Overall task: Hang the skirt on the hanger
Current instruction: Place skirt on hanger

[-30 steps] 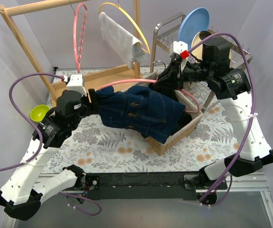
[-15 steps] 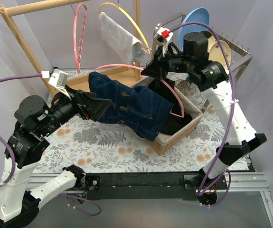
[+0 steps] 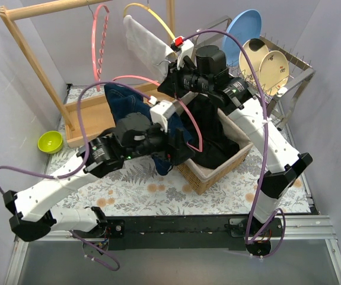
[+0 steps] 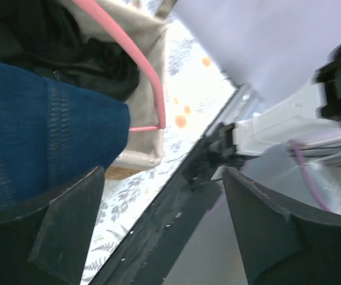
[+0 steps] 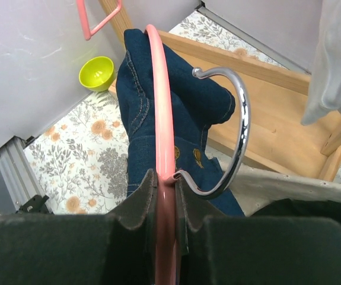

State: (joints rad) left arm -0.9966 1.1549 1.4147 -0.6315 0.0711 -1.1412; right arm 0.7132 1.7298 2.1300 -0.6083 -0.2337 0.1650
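Overhead, you see the right gripper [image 5: 167,202] pinched tight on the pink hanger [image 5: 160,101], just where its metal hook [image 5: 242,127] joins the plastic. The denim skirt [image 3: 121,102] hangs bunched at the hanger's far end, at about ten o'clock from the wicker basket [image 3: 214,172]. It sits over the foot of the wooden rack [image 3: 84,116], with one tail trailing under the left arm toward the basket's near corner. The left gripper [image 4: 163,178] has its fingers [image 4: 57,231] wide apart and holds nothing. The skirt's edge lies at nine o'clock of it, right by one finger (the wrist view does not settle whether cloth and pad actually touch).

Your main risk, as I judge it, is the skirt sliding off. Only the hanger carries it, and neither view shows whether the hanger runs through the waistband or merely lies against the denim. Heavy cloth so far out on the loop could also twist the hanger in the right jaws.

A second risk is a snag. The hanger's lower loop curves down beside the dark clothing [image 3: 212,139] in the basket, at five o'clock of the right wrist, so a lift could drag that garment along.

A third risk is a knock. Your left arm lies crossed beneath the right one, close to it, and a careless pull-back could strike the hanger.
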